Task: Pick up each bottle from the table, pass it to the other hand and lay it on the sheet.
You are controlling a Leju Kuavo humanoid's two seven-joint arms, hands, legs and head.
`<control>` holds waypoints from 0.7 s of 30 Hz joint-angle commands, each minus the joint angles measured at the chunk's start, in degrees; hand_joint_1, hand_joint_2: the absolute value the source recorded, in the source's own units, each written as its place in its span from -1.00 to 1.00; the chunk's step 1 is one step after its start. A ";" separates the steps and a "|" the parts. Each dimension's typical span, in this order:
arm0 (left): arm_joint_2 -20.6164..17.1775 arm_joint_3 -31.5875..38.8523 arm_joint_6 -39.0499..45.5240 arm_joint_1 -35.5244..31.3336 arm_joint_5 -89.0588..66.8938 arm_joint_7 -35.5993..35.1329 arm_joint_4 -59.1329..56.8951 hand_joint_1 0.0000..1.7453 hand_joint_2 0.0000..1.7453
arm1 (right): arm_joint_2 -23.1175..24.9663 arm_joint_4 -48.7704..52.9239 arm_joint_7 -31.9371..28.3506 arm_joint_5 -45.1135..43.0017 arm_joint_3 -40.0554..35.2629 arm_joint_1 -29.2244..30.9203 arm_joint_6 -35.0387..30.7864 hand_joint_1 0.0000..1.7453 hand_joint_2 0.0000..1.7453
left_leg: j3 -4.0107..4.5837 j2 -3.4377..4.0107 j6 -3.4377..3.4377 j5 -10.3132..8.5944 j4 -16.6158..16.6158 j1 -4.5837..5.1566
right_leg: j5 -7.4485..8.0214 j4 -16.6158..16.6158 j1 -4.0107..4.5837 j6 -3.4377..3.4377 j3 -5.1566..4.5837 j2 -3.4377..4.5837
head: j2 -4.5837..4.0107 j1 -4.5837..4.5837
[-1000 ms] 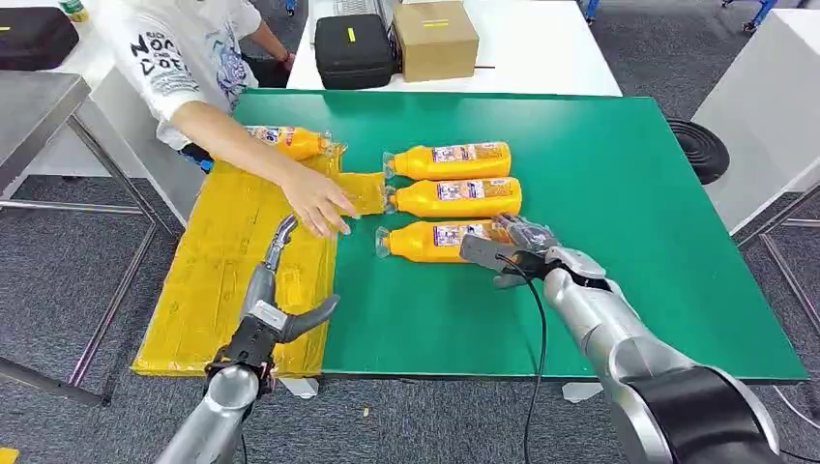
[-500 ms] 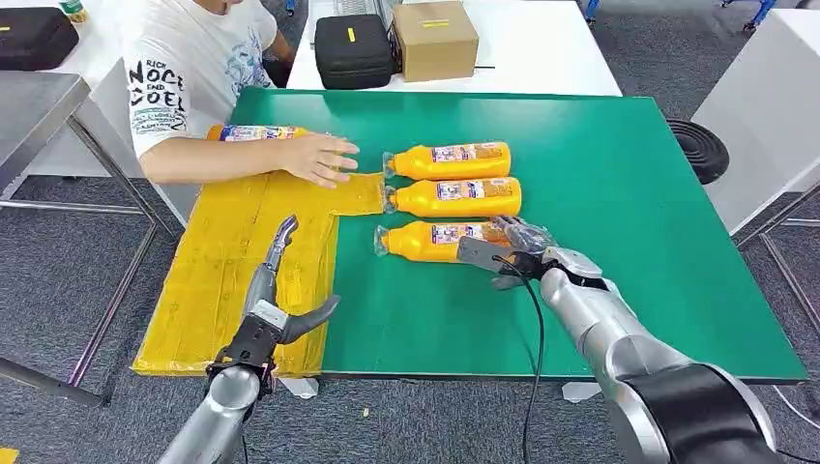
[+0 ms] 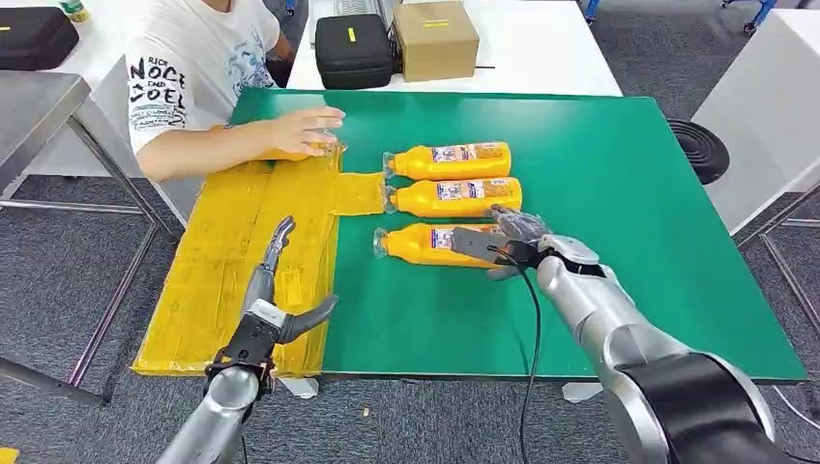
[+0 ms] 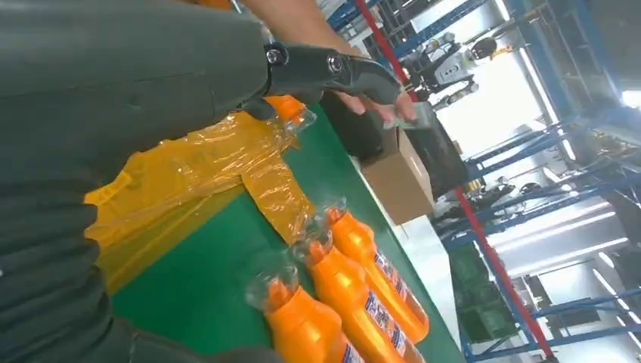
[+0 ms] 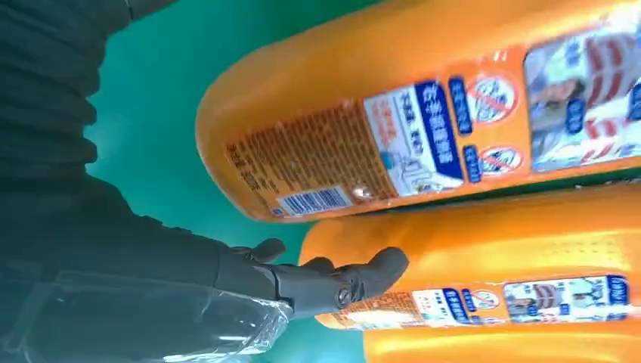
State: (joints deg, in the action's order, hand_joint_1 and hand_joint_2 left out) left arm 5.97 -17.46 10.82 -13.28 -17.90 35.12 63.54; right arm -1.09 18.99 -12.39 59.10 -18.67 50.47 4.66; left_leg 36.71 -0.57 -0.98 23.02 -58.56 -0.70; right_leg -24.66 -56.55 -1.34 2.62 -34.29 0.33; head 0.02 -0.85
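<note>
Right hand [image 3: 510,244], fingers spread, rests on the nearest bottle [image 3: 432,243], bottle stretching toward nine o'clock; left hand [image 3: 273,314] open, empty.

Three bottles [image 3: 453,198] side by side on table [image 3: 619,193], sheet [image 3: 242,242] to their left

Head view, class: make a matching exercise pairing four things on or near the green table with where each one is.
Things:
1. nearest orange plastic bottle
2. brown cardboard box
3. yellow plastic sheet
4. person's hand

Places:
A. on the white table behind
B. over the table's left edge
C. under the right hand
D. on a bottle at the sheet's far end

Pairs: 1-C, 2-A, 3-B, 4-D
</note>
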 commanded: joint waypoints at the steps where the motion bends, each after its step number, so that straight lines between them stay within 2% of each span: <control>1: 0.06 0.90 -0.49 -1.47 0.35 -0.06 -3.51 -1.00 1.00 | 0.71 -3.85 -0.45 0.01 -1.88 2.92 1.50 -1.00 1.00 | -0.10 0.07 0.01 0.05 0.00 0.02 | -0.04 -0.01 0.01 -0.11 0.08 0.01 | 0.00 0.00; 14: 0.35 0.78 -1.06 -1.66 0.65 0.07 -5.36 -1.00 1.00 | 0.12 -5.23 1.72 -0.02 -1.82 0.03 5.20 -1.00 1.00 | -0.13 -0.01 0.01 0.02 0.05 -0.02 | -0.02 0.08 0.04 -0.09 0.14 -0.06 | 0.00 0.00; 16: 0.33 0.80 -0.94 -1.71 0.70 0.10 -5.58 -1.00 1.00 | 0.04 -5.35 1.85 -0.07 -1.79 -0.36 5.83 -0.88 1.00 | -0.15 -0.02 0.00 0.03 0.04 0.00 | -0.04 0.06 0.02 -0.09 0.15 -0.07 | 0.00 0.00; 17: 0.31 0.81 -0.95 -1.71 0.70 0.10 -5.60 -1.00 1.00 | -0.01 -5.36 1.85 -0.06 -1.79 -0.44 5.78 -0.88 1.00 | -0.26 0.00 0.01 0.07 0.05 -0.03 | -0.08 0.09 0.06 -0.16 0.28 -0.09 | 0.00 -0.02; 18: 0.31 0.84 -0.88 -1.74 0.73 0.12 -5.65 -1.00 1.00 | 0.01 -5.31 1.83 -0.08 -1.76 -0.58 5.77 0.42 1.00 | -0.20 -0.02 0.01 0.05 0.04 -0.02 | -0.06 0.08 0.05 -0.12 0.21 -0.09 | 0.00 0.00; 19: 0.31 0.84 -0.88 -1.74 0.73 0.12 -5.65 -1.00 1.00 | 0.01 -5.31 1.83 -0.08 -1.76 -0.58 5.77 0.66 1.00 | -0.26 -0.03 0.01 0.06 0.06 -0.03 | -0.07 0.11 0.07 -0.16 0.29 -0.11 | 0.00 0.00; 20: 0.31 0.84 -0.88 -1.74 0.73 0.12 -5.65 -1.00 1.00 | 0.01 -5.31 1.83 -0.08 -1.76 -0.58 5.77 0.66 1.00 | -0.21 -0.03 0.01 0.04 0.06 -0.02 | -0.06 0.09 0.04 -0.12 0.22 -0.10 | 0.00 0.00; 21: 0.34 0.84 -0.86 -1.68 0.74 0.13 -5.47 -1.00 1.00 | 0.04 -5.18 1.88 -0.12 -1.69 -0.63 5.56 0.82 1.00 | -0.32 -0.03 0.01 0.06 0.09 -0.03 | -0.08 0.13 0.06 -0.17 0.34 -0.13 | 0.00 0.00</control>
State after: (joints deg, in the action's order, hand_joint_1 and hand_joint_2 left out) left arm 5.99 -17.46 10.14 -13.29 -17.31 35.26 61.99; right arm -0.85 17.38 -10.97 59.28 -19.28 49.65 9.86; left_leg 36.69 -0.56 -0.98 23.02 -58.56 -0.70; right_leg -24.66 -56.55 -1.34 2.62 -34.31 0.34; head 0.02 -0.85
